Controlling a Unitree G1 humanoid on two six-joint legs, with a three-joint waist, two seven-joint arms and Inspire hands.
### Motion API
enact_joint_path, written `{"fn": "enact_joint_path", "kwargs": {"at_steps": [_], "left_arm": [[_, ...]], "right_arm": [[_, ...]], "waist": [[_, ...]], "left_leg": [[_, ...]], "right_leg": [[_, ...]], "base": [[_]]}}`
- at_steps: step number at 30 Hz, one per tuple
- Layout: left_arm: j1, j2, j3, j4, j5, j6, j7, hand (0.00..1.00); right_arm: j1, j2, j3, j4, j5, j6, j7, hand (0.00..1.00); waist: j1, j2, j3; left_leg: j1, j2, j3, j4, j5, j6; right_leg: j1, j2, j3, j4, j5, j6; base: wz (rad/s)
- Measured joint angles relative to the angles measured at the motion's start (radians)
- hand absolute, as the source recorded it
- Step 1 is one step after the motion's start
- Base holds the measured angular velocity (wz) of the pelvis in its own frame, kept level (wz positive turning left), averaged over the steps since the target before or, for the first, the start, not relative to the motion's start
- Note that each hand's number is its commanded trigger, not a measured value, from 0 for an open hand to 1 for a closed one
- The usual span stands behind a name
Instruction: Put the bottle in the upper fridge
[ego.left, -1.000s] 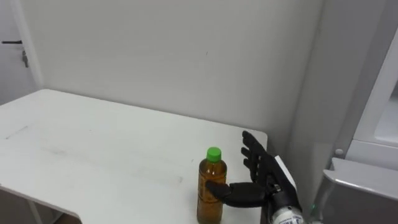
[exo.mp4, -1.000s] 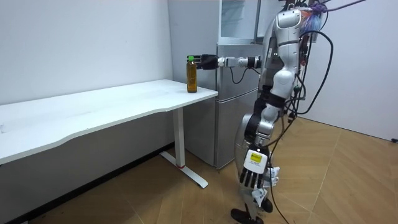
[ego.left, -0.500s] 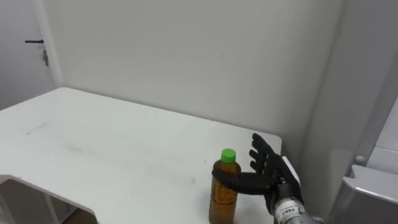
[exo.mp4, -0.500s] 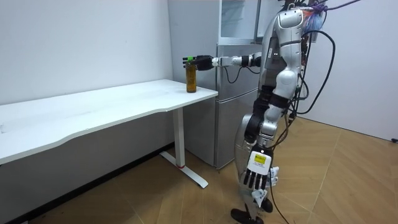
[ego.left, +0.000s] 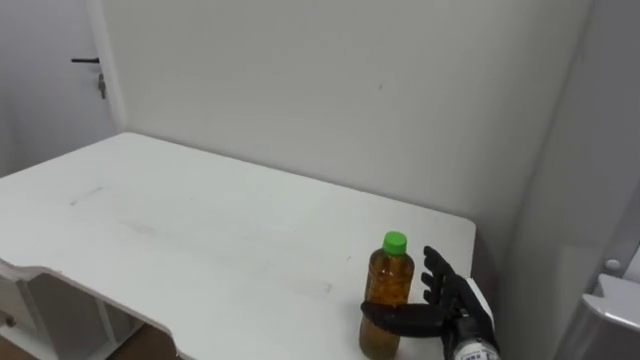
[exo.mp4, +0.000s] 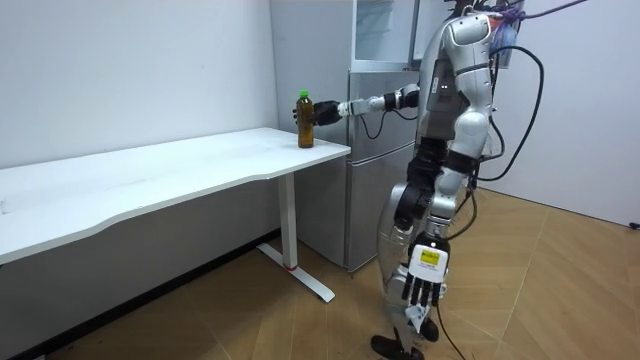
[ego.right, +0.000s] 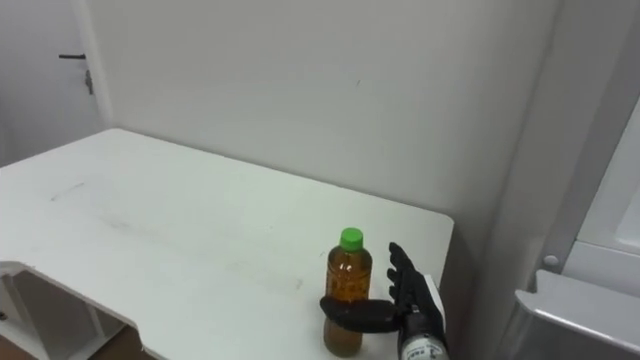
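Note:
An amber bottle (ego.left: 385, 300) with a green cap stands upright near the right front corner of the white table (ego.left: 200, 230). My right hand (ego.left: 455, 300) is right beside it, on its right. The thumb lies across the bottle's lower front, while the fingers stay straight and spread behind and beside it, so the hand is open. The room view has the bottle (exo.mp4: 304, 106) on the table's end, with my outstretched right hand (exo.mp4: 325, 110) against it. My left hand (exo.mp4: 420, 290) hangs low by my leg, fingers relaxed. I stand in front of the grey fridge (exo.mp4: 385, 150).
The fridge (ego.right: 590, 250) rises just right of the table, its upper door (exo.mp4: 385, 30) above. A white wall runs behind the table. A door with a handle (ego.left: 85, 62) is at the far left. The table's front edge has a cut-out (ego.left: 60, 290).
The eye view has shifted, so the camera moved. My right hand has sunk lower against the bottle, the thumb now crossing its lower part. The bottle still stands on the table.

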Motion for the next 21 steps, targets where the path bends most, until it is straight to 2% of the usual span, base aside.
{"fn": "enact_joint_path", "kwargs": {"at_steps": [7, 10, 13, 16, 19, 21], "left_arm": [[0.014, 0.000, 0.036, 0.000, -0.007, -0.001, 0.002, 0.00], [0.012, 0.006, 0.036, -0.001, -0.009, -0.002, 0.009, 0.00], [0.011, 0.031, 0.035, -0.001, -0.027, -0.007, 0.010, 0.00], [0.009, 0.040, 0.034, -0.001, -0.027, -0.008, 0.022, 0.00], [0.000, 0.044, 0.033, -0.002, -0.030, -0.014, 0.026, 0.00], [-0.010, 0.045, 0.031, -0.001, -0.044, -0.026, 0.025, 0.00]], "right_arm": [[0.000, -0.009, 0.000, 0.018, 0.000, 0.000, -0.006, 0.00], [0.000, -0.010, 0.001, 0.019, 0.002, 0.000, -0.020, 0.00], [0.000, -0.010, 0.001, 0.053, 0.014, 0.000, -0.035, 0.00], [-0.001, -0.014, 0.001, 0.072, 0.043, 0.000, -0.039, 0.00], [-0.014, -0.029, 0.001, 0.085, 0.045, -0.006, -0.045, 0.00], [-0.025, -0.047, 0.001, 0.107, 0.044, -0.006, -0.046, 0.00]], "waist": [[-0.002, 0.004, 0.0013], [-0.006, 0.002, -0.0009], [-0.002, -0.003, -0.0048], [-0.001, -0.004, -0.0058], [-0.002, -0.003, -0.0048], [0.002, -0.003, -0.0013]], "left_leg": [[-0.033, -0.001, -0.004, 0.018, 0.000, 0.000], [-0.057, -0.001, -0.012, 0.030, 0.000, 0.000], [-0.072, -0.002, -0.014, 0.034, 0.001, 0.002], [-0.089, -0.001, -0.015, 0.048, 0.001, 0.002], [-0.117, 0.000, -0.021, 0.064, 0.001, 0.002], [-0.121, -0.001, -0.026, 0.067, 0.001, 0.003]], "right_leg": [[-0.014, -0.001, -0.015, 0.002, 0.000, 0.000], [-0.025, -0.002, -0.031, 0.002, 0.000, 0.000], [-0.030, -0.002, -0.048, 0.001, 0.000, 0.000], [-0.039, -0.003, -0.059, 0.002, 0.000, 0.000], [-0.060, -0.004, -0.065, 0.016, 0.000, 0.000], [-0.061, -0.004, -0.062, 0.016, 0.000, 0.000]], "base": [[0.08], [0.16], [0.17], [0.13], [0.10], [0.07]]}}
